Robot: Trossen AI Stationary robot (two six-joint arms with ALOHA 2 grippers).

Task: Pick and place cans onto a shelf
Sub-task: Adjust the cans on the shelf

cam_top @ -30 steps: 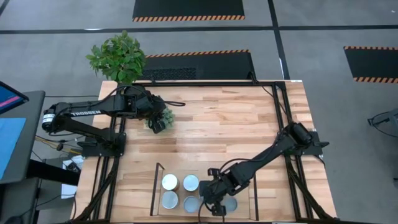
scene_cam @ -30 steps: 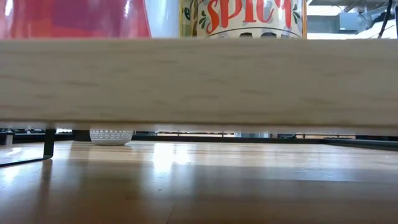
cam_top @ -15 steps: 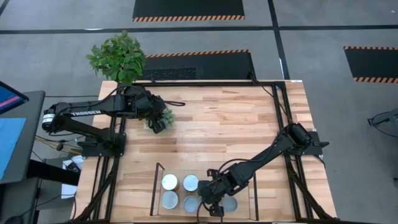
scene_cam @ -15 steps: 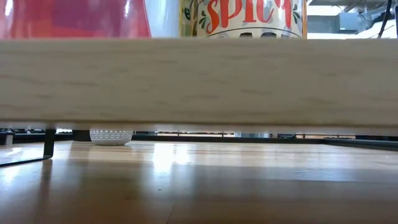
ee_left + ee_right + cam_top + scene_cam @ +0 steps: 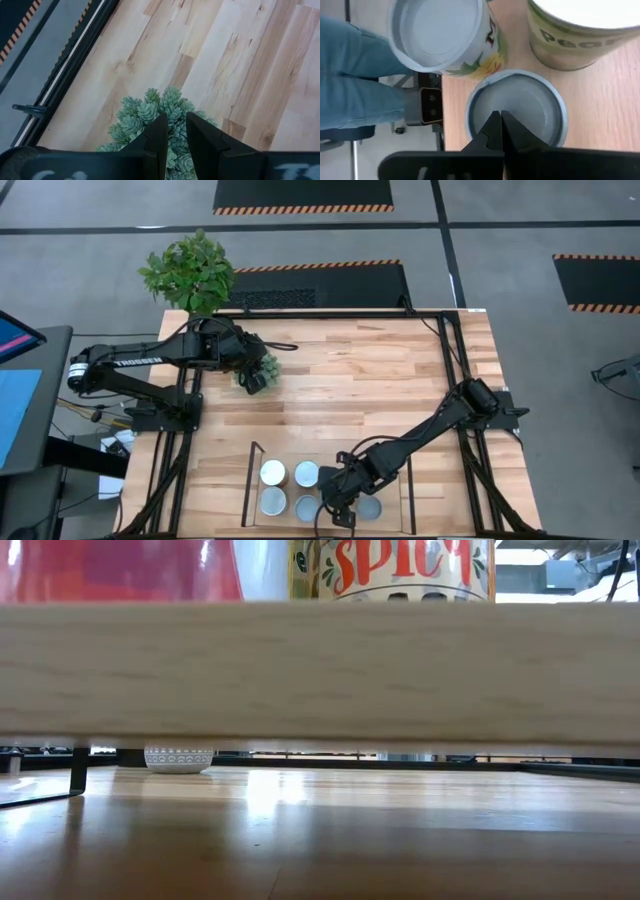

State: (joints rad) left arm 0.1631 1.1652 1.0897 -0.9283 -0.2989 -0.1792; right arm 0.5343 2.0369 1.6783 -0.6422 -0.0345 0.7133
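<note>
The wooden shelf (image 5: 290, 452) stands at the table's near edge with several cans on it. A white-topped can (image 5: 273, 472) and silvery ones (image 5: 307, 473) (image 5: 273, 501) (image 5: 370, 507) show from above. My right gripper (image 5: 338, 515) is shut and points down over the silvery top of another can (image 5: 520, 107). My left gripper (image 5: 255, 376) is at the far left, slightly open over a small pale-green succulent (image 5: 150, 112). In the low view the shelf board (image 5: 320, 670) fills the middle, with a "SPICY" can (image 5: 390, 570) on it. My right gripper's shut fingertips (image 5: 495, 125) stand over the middle of the can's round top (image 5: 530, 95), coming from above. I cannot tell whether they touch it. My left gripper's fingers (image 5: 159, 132) stand on either side of the succulent's leaves, and I cannot tell whether they touch them.
A leafy plant (image 5: 190, 270) stands past the table's far left corner. A white patterned pot (image 5: 178, 758) shows under the shelf board. The shelf's dark bracket (image 5: 78, 770) stands at its left. A person's jeans-clad legs (image 5: 355, 75) are beyond the near edge. Bare tabletop (image 5: 370, 380) lies in the middle.
My right gripper has moved a little toward the table's left edge over the shelf, still shut. More of the can at the shelf's right now shows.
</note>
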